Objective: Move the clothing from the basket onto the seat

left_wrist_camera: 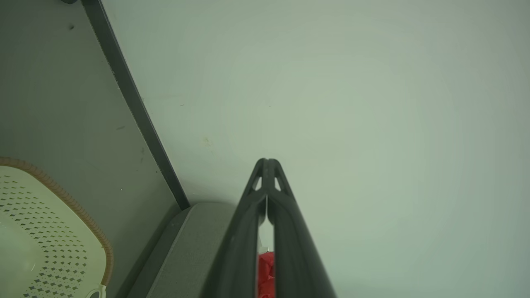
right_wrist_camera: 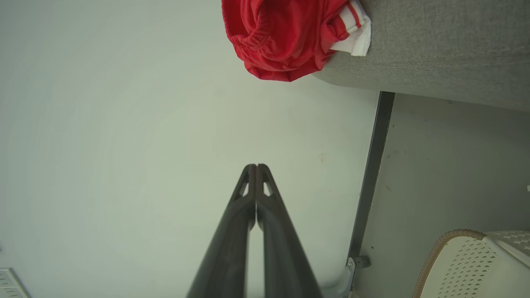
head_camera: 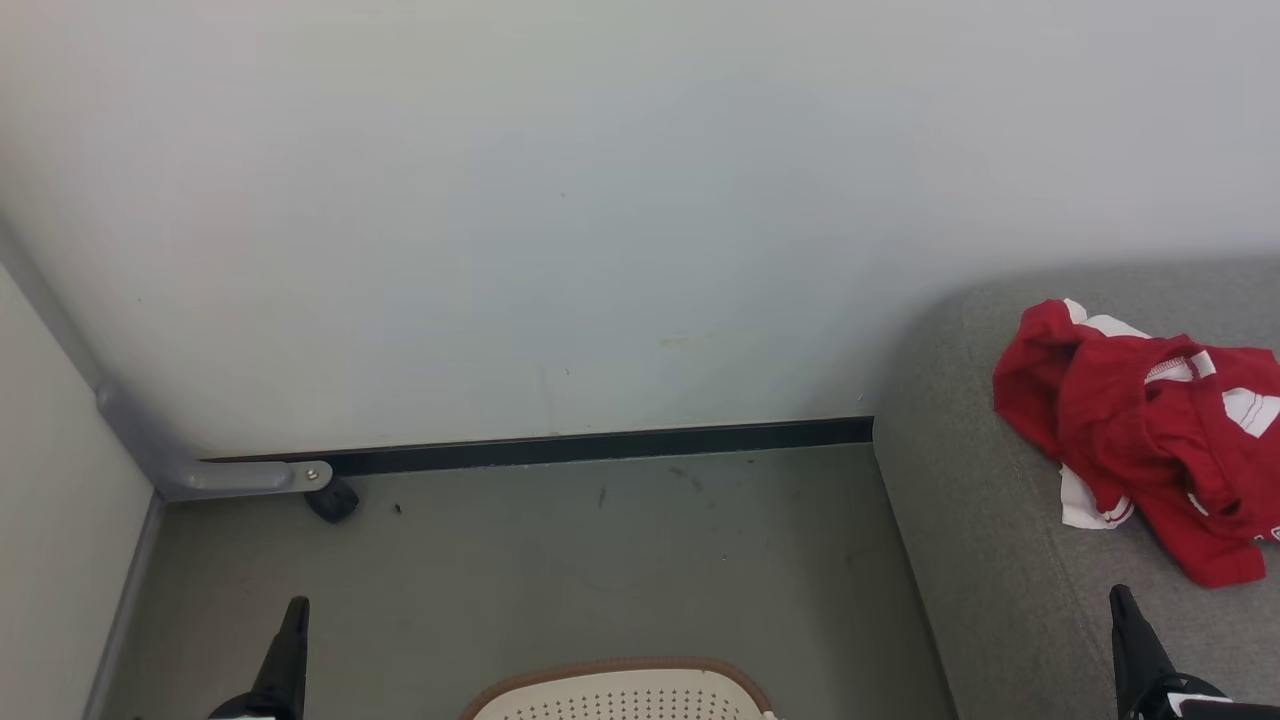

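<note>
When I look down from my head, the red clothing [head_camera: 1140, 430] lies in a heap on the grey seat [head_camera: 980, 520] at my right. The basket [head_camera: 620, 700] sits on the floor [head_camera: 560, 560], low in the middle. My left gripper [head_camera: 290, 640] and right gripper [head_camera: 1125, 630] point up near the bottom corners. From my left wrist, my fingers are pressed together, holding nothing. From my right wrist, those fingers are pressed together too, holding nothing, and the clothing rests near the seat's edge.
</note>
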You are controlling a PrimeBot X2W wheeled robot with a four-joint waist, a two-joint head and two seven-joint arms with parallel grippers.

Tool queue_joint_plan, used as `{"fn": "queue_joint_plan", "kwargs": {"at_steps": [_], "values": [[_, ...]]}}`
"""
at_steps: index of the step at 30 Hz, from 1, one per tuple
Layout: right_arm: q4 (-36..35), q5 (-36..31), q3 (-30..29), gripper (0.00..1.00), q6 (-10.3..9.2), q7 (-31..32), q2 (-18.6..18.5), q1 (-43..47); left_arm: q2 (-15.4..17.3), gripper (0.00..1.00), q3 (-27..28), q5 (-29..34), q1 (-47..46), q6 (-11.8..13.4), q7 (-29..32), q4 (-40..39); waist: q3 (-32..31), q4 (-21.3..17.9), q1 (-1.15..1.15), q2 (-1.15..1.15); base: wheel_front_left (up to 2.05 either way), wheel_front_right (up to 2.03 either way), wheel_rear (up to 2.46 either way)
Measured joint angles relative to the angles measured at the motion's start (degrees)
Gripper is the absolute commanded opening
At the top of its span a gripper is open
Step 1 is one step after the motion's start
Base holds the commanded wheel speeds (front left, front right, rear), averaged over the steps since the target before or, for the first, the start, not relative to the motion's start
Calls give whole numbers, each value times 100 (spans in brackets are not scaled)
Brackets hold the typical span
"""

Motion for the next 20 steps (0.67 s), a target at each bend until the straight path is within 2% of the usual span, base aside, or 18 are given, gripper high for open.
{"fn": "queue_joint_plan", "kwargs": {"at_steps": [20], "values": [[-1, 0, 0, 0, 0, 0, 0, 0, 0, 0, 0, 0, 0, 0, 0, -1, 1, 0, 0, 0, 0, 0, 0]]}}
